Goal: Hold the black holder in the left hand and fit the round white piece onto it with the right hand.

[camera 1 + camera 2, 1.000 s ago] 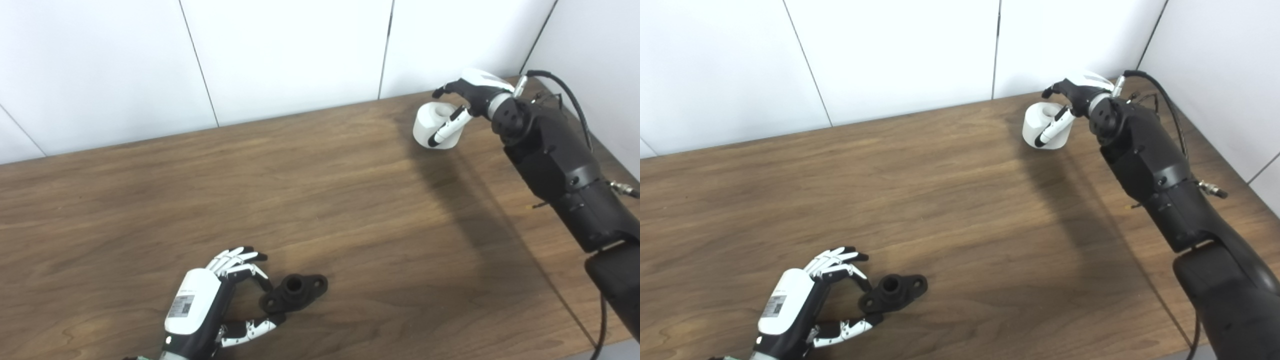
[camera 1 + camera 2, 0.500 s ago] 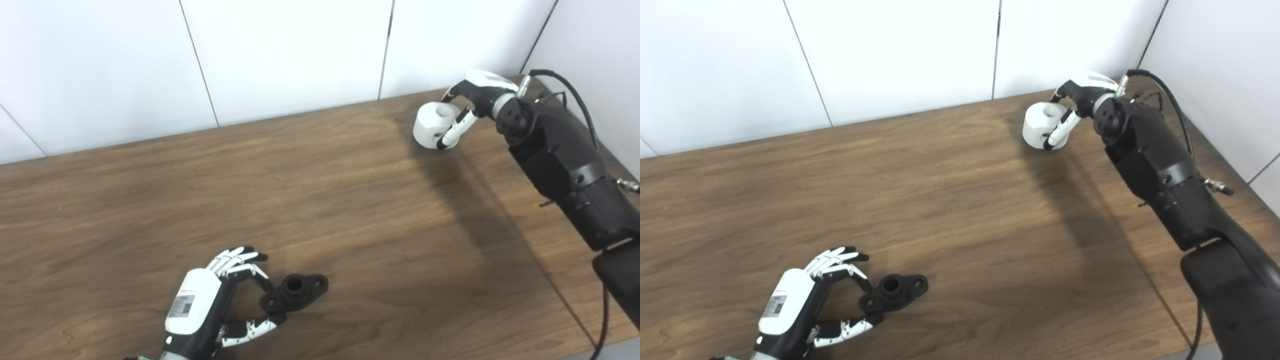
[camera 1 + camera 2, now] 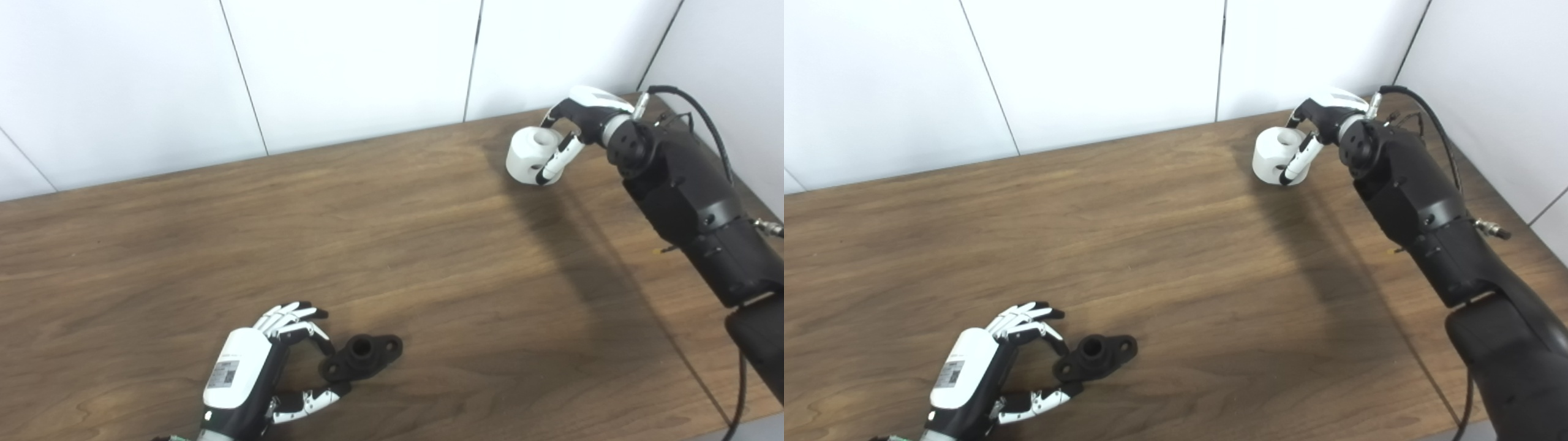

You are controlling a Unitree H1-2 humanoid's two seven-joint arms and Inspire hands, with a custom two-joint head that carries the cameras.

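The black holder (image 3: 361, 354) lies flat on the wooden table (image 3: 429, 257) near the front left, with its round socket facing up. My left hand (image 3: 257, 367) sits just left of it, with fingers and thumb closed on the holder's left end, holding it. The round white piece (image 3: 527, 156) is at the far right of the table, tilted a little. My right hand (image 3: 579, 119) is shut on it, fingers over its far side and thumb across its near side. The piece also shows in the right eye view (image 3: 1274, 159).
White wall panels (image 3: 355, 67) run along the table's far edge and close in at the right corner. My black right forearm (image 3: 692, 202) and its cable stretch along the table's right side. The table's front edge shows at the bottom right.
My right hand has closed its fingers round the white piece, which has tilted slightly. My left hand and the black holder have not moved.
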